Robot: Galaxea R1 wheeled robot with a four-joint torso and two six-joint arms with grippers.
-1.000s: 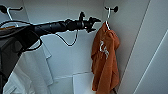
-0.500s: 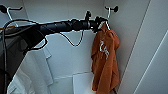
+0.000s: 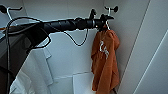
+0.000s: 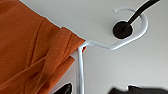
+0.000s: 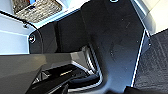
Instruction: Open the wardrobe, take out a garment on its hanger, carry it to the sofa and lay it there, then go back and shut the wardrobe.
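Take-out step: left gripper, upper right of frame, at the hanger neck, grasp indeterminable; garment hangs inside the wardrobe; next, unhook upward.

We see a soft matt cloth hoodie, a smooth glossy white hanger that looks like coated wire, plain matt white wardrobe walls, and a matt black peg.
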